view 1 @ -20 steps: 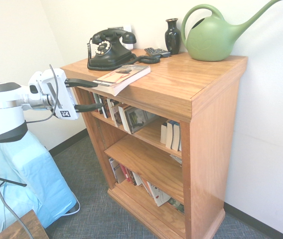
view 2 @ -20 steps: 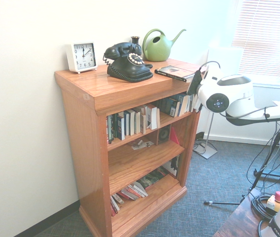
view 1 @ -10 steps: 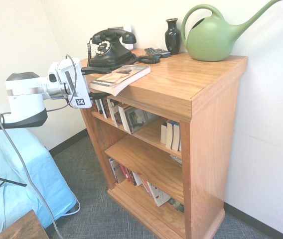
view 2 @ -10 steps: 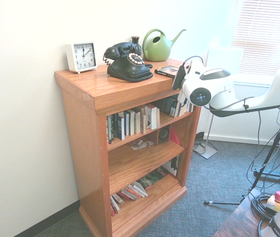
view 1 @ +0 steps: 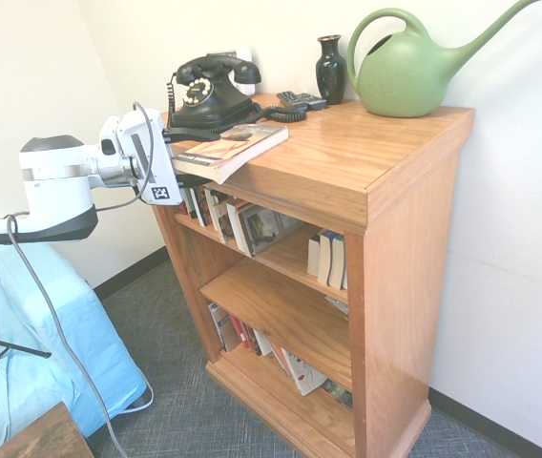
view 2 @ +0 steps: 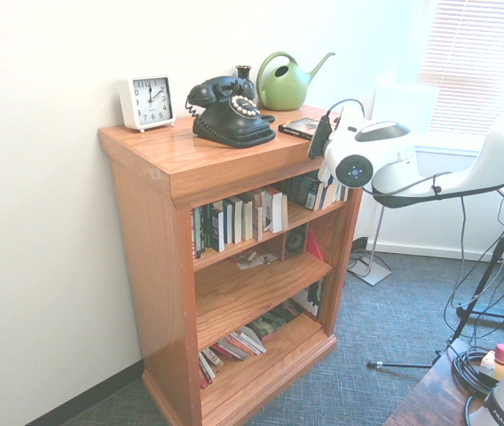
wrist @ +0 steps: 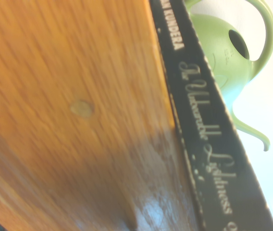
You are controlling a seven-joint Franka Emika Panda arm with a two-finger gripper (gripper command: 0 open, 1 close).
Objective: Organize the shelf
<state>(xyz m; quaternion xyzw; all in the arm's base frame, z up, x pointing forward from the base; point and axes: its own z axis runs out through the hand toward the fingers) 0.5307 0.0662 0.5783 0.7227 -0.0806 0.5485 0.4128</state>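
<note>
A waist-high oak shelf (view 1: 385, 191) is seen standing against a white wall, its thick top carrying a black rotary telephone (view 1: 209, 91), a dark vase (view 1: 330, 67), a green watering can (view 1: 409, 72) and — in the second exterior view — a small white clock (view 2: 146, 101). A paperback book (view 1: 231, 148) lies flat at the top's front corner, jutting a little past the edge. The hand (view 1: 174, 157) is held level at that corner, one dark finger showing above the book's near end; the fingers are spread, not closed on the book. From the wrist, the book's black spine (wrist: 208, 139) is shown hard against the blurred oak edge (pale lettering runs along it), with the watering can (wrist: 225, 53) behind. Rows of books (view 2: 239, 217) are shelved on the upper tier, and more books (view 2: 234, 344) lean on the lowest tier.
</note>
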